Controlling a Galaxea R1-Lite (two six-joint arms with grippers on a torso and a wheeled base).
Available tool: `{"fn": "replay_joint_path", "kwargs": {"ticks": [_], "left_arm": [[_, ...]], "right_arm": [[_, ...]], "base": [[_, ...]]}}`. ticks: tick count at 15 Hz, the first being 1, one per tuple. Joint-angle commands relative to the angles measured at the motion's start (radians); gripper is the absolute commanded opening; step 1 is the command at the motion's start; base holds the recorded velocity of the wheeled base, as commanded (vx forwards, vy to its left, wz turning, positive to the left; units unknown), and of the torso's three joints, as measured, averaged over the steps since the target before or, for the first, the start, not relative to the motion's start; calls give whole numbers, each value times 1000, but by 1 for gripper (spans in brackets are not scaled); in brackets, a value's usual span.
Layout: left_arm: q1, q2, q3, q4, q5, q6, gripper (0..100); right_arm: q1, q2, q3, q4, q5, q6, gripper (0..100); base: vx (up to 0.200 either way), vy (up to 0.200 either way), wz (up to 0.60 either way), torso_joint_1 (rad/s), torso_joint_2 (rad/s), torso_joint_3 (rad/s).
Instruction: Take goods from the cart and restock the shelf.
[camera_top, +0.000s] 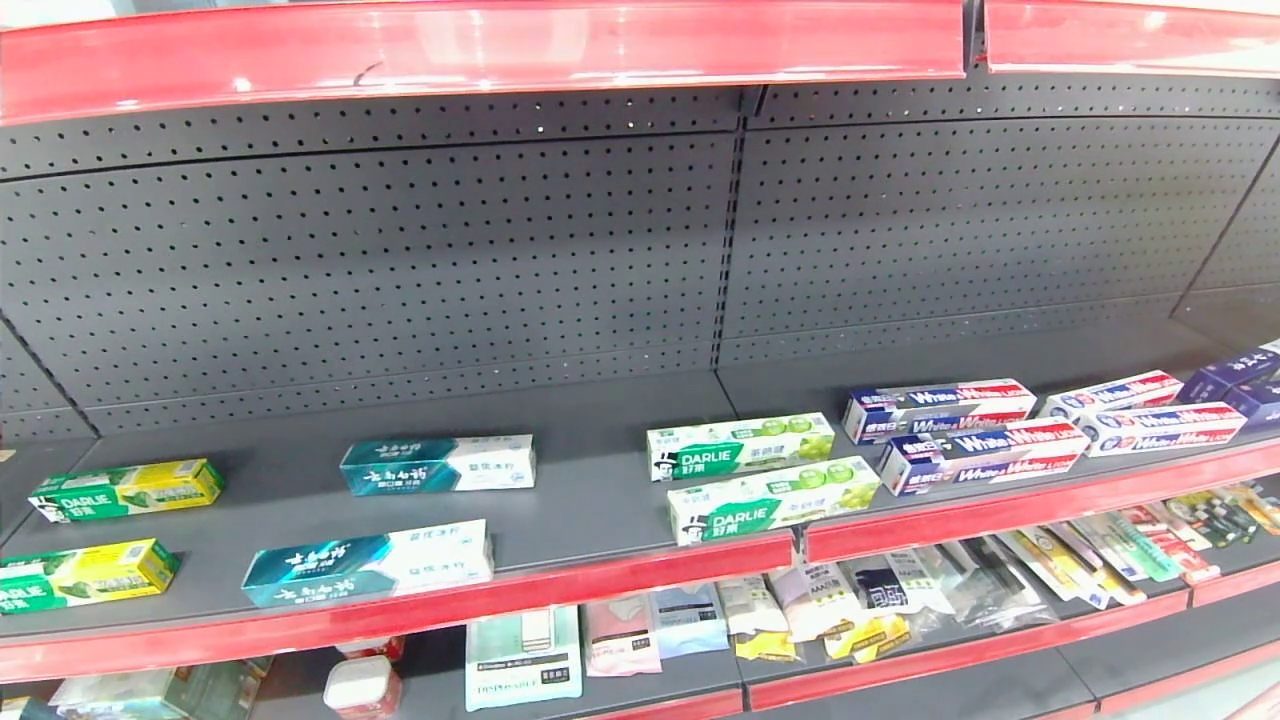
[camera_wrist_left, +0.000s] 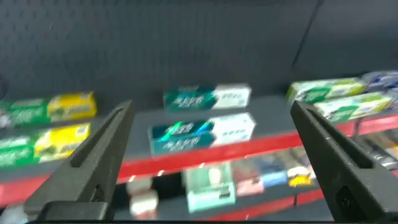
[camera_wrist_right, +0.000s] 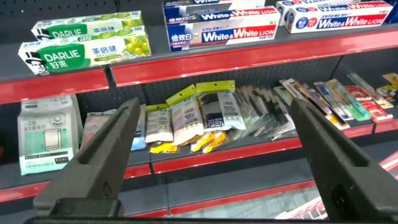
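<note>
You face the shelf (camera_top: 400, 605), which runs across the middle of the frame. Toothpaste boxes lie flat on it in pairs, sorted by kind: green-yellow boxes (camera_top: 90, 573) at lower left, teal boxes (camera_top: 367, 563) near centre, green-white boxes (camera_top: 770, 500) right of centre, blue-red boxes (camera_top: 985, 455) at right. The bare gaps between the pairs probably await matching stock. Your left claw (camera_wrist_left: 211, 104) and right claw (camera_wrist_right: 214, 101) both gape wide and hold nothing, likely free to fetch goods.

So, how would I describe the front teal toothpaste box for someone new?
Find the grey shelf with the red front strip. Left of its middle lie two teal-and-white boxes. It is the front box, beside the strip, not the rear box.
</note>
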Motion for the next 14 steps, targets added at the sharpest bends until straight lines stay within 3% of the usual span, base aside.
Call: {"fn": "replay_joint_path", "kwargs": {"ticks": [1, 2, 3, 7, 11, 14], "left_arm": [[41, 207, -57, 77, 186, 1, 100], [67, 273, -59, 79, 274, 1, 100], [76, 322, -63, 76, 289, 1, 100], [105, 555, -68, 60, 278, -8, 100], [161, 807, -94, -90, 231, -8, 100], [276, 974, -163, -155, 195, -12, 100]], "right_arm": [[0, 3, 0, 0, 0, 0, 100], [0, 3, 0, 0, 0, 0, 100], [0, 3, 0, 0, 0, 0, 100], [0, 3, 0, 0, 0, 0, 100], [0, 3, 0, 0, 0, 0, 100], [0, 3, 0, 0, 0, 0, 100]], "base": [[0, 0, 0, 0, 0, 0], [0, 0, 0, 0, 0, 0], [0, 0, 0, 0, 0, 0], [0, 0, 0, 0, 0, 0], [0, 0, 0, 0, 0, 0], [0, 0, 0, 0, 0, 0]]}}
